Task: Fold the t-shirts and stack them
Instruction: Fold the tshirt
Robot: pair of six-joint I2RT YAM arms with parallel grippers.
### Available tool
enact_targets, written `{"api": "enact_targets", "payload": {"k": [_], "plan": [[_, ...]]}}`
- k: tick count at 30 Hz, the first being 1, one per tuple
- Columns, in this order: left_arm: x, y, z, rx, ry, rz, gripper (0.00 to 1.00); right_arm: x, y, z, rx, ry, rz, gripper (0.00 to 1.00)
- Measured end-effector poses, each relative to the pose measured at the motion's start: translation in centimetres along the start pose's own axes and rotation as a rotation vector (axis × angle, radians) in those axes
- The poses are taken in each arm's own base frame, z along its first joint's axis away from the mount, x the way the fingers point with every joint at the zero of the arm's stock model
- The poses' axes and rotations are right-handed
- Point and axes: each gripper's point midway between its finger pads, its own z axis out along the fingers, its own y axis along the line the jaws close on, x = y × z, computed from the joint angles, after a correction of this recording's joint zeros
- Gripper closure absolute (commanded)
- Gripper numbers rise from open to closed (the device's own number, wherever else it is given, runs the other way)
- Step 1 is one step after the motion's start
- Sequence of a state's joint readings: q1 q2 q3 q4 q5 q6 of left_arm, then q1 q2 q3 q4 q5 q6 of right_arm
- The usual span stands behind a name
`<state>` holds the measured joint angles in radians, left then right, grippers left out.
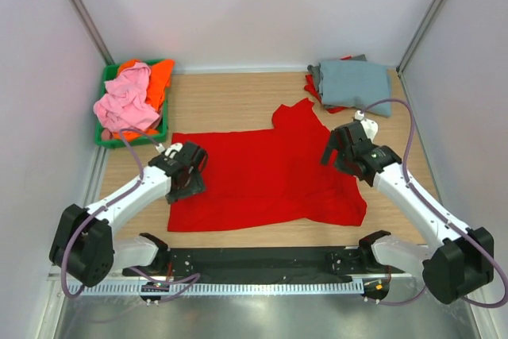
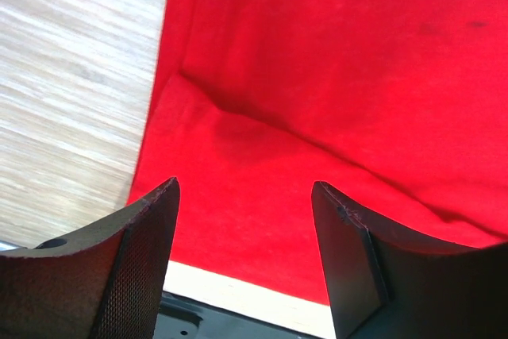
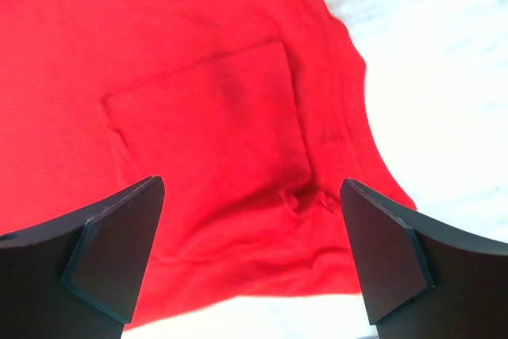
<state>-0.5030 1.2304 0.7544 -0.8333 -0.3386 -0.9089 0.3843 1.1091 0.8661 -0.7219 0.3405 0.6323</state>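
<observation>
Across the middle of the top view, the red shirt (image 1: 266, 176) lies spread flat on the wooden table (image 1: 230, 97). My left gripper (image 1: 194, 174) sits over its left edge with fingers apart, holding nothing. My right gripper (image 1: 333, 148) hangs over the shirt's right side, fingers spread wide, also holding nothing. At the upper left, the pink shirt (image 1: 123, 101) and orange shirt (image 1: 161, 77) are piled in the green bin (image 1: 111, 142). At the upper right, the grey-blue shirt (image 1: 355, 85) lies in a neat heap.
</observation>
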Motion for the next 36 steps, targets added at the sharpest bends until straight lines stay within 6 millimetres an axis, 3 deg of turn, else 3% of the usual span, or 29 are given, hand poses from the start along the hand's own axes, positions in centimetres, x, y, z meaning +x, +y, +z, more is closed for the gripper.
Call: {"api": "enact_targets", "payload": {"k": [6,14,17,18,20,24,26,31,33,34,36], "plan": [[0.5,0.9,1.1,-0.034,-0.009,0.007,0.36,1.2,-0.3,-1.1,-0.032,0.024,-0.003,0.0],[0.6,1.0,2.9,-0.076,-0.021,0.017,0.37,3.4,-0.3,-0.6,-0.055,0.095,-0.01,0.0],[0.7,1.1,3.6,-0.098,-0.02,0.022,0.47,4.0,-0.3,-0.7,-0.068,0.108,-0.007,0.0],[0.6,1.0,3.8,-0.1,-0.022,0.022,0.59,4.0,-0.2,-0.7,-0.074,0.109,-0.005,0.0],[0.4,0.6,4.1,-0.093,-0.032,0.015,0.68,4.3,0.0,-0.9,-0.088,0.109,-0.002,0.0],[0.1,0.2,4.2,-0.083,-0.043,0.011,0.95,5.1,0.4,-1.4,-0.104,0.108,0.0,0.0],[0.1,0.2,4.1,-0.082,-0.044,0.011,1.0,5.7,0.6,-1.5,-0.101,0.11,-0.009,0.0],[-0.3,0.4,3.1,-0.06,-0.064,0.001,1.0,7.3,1.1,-1.6,-0.095,0.124,-0.023,0.0],[-0.5,0.5,2.4,-0.047,-0.074,-0.005,0.93,7.5,0.9,-1.5,-0.083,0.122,-0.019,0.0],[-0.5,0.6,2.1,-0.042,-0.078,-0.007,0.82,7.4,0.7,-1.5,-0.071,0.117,-0.016,0.0],[-0.6,0.8,1.6,-0.038,-0.08,-0.012,0.8,7.4,0.5,-1.5,-0.061,0.112,-0.015,0.0]]}}
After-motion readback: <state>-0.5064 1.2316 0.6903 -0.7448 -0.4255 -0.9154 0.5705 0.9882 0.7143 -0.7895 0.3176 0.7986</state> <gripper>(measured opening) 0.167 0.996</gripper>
